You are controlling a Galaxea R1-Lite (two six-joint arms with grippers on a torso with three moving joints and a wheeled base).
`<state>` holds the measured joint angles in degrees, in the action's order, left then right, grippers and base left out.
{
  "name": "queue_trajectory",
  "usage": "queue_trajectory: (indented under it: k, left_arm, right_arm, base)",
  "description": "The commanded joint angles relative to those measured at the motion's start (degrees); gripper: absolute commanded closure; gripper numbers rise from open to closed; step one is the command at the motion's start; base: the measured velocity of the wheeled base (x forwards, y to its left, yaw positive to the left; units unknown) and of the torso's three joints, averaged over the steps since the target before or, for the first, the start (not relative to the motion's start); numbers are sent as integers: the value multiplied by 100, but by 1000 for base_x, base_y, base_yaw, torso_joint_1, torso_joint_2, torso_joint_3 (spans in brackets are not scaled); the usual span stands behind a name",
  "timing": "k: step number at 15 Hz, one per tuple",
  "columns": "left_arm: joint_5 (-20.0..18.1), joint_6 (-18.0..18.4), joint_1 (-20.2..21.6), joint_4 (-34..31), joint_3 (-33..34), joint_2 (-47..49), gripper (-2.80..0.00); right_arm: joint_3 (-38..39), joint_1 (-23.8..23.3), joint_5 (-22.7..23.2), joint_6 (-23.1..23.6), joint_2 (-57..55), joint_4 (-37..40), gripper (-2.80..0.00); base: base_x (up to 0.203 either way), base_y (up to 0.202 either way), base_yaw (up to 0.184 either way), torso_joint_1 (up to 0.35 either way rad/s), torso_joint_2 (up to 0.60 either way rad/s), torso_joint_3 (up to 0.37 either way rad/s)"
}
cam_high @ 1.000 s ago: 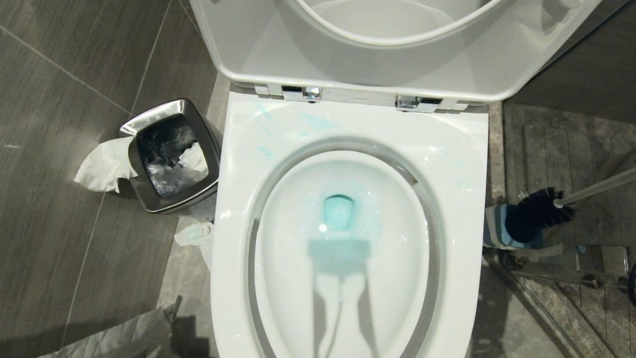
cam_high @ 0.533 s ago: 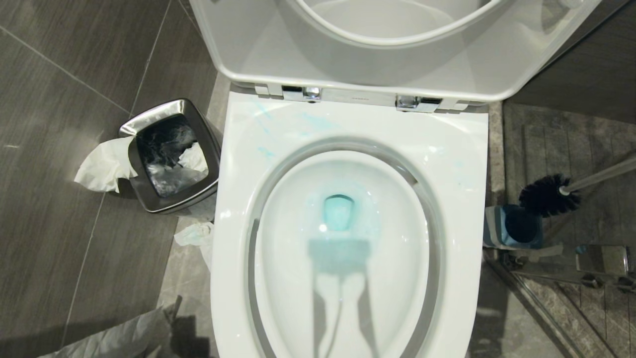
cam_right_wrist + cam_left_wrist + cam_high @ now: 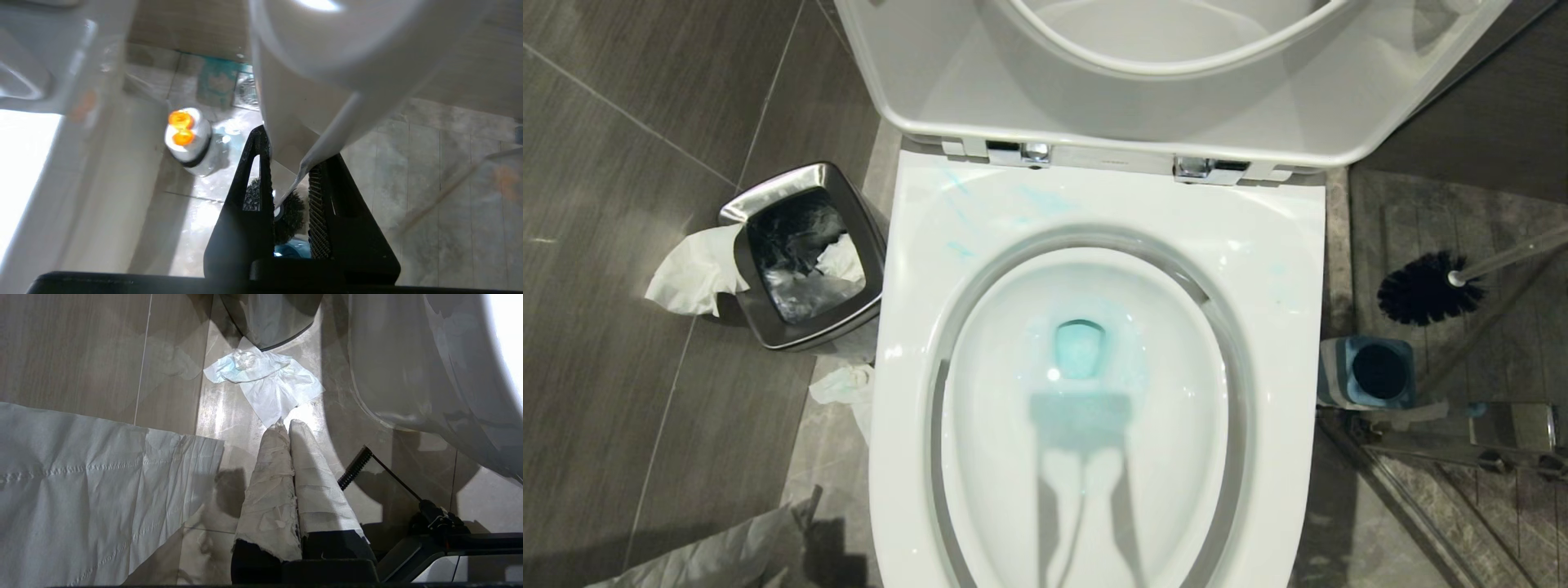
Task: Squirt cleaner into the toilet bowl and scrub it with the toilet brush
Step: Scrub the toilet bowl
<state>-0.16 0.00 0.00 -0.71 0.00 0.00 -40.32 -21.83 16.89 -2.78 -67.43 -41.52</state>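
The white toilet bowl [image 3: 1282,343] fills the middle of the head view, with its seat and lid raised. Turquoise cleaner [image 3: 1080,349] tints the water at the drain, and faint streaks mark the back rim. To the right of the toilet, the toilet brush hangs in the air. Its dark bristle head [image 3: 1427,287] is just beyond the blue-topped holder [image 3: 1372,372], and its pale stick runs off the right edge. My right gripper [image 3: 292,163] is shut on that stick [image 3: 322,147]. My left gripper [image 3: 288,424], with taped fingers, is shut and empty, low beside the toilet.
A steel waste bin [image 3: 805,253] stuffed with tissue stands left of the toilet. Crumpled tissues [image 3: 845,384] lie on the floor near it, with a paper sheet [image 3: 81,477] by my left gripper. A white bottle with an orange top [image 3: 190,139] stands on the floor. A chrome rail [image 3: 1462,433] lies at the right.
The brush head has come up out of its holder and moved away from it, towards the wall, on the right of the toilet. The left arm has not moved.
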Motion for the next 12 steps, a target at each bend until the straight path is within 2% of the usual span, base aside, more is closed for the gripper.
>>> queue_trajectory:
  k: [1,6,10,12]
  left_arm:
    - [-2,0,0,0,9,0,0]
    - [-2,0,0,0,9,0,0]
    - [-2,0,0,0,9,0,0]
    - [-2,0,0,0,9,0,0]
  right_arm:
    - [-390,209,23,-5,133,343,0]
    - [-1276,452,34,-3,492,1638,0]
    - [-2179,460,250,0,1214,3511,0]
    - [-2533,467,299,8,1504,4200,0]
  base:
    - [0,0,0,0,0,0]
    - [0,0,0,0,0,0]
    - [0,0,0,0,0,0]
    - [0,0,0,0,0,0]
